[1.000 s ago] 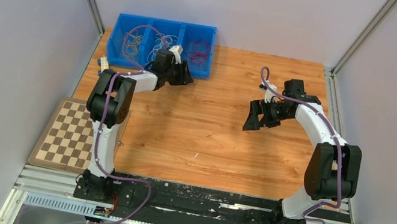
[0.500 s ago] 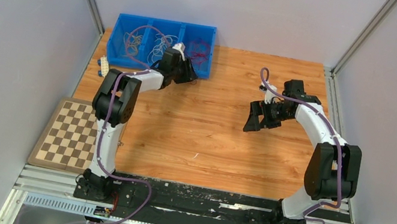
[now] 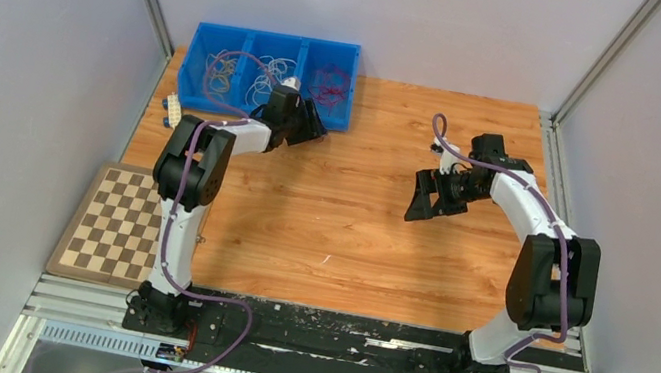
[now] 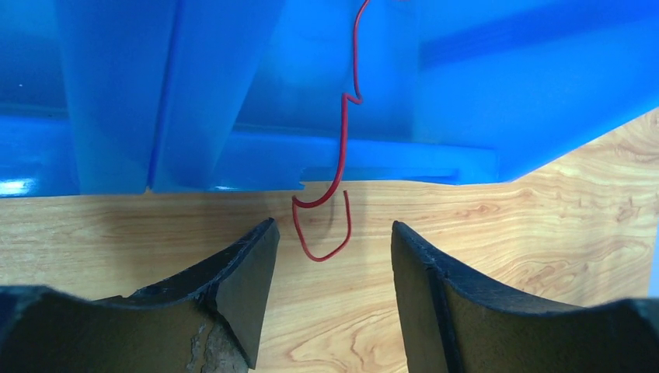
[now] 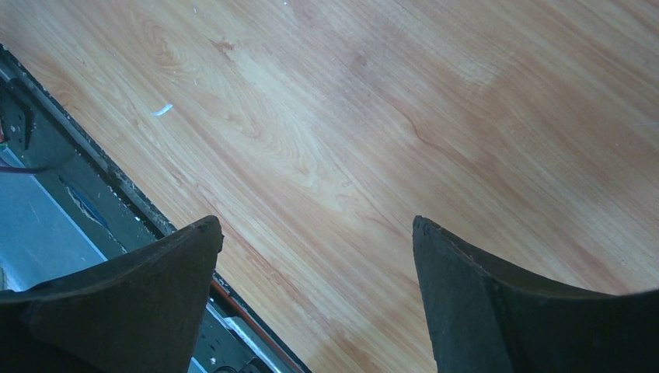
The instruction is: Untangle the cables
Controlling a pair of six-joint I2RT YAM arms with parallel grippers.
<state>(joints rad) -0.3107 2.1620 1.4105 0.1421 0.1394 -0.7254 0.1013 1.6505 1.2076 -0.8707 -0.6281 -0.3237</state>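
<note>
Counted one blue bin of three compartments at desk's far edge, holding the cables: tan, white, red. One red cable trailing onto desk between spread left claw, touching neither finger. Right claw spread over desk, pinching nothing. One chessboard.

Tan cables left in bin, white cables middle, red cables right, one red wire hanging down its front
</note>
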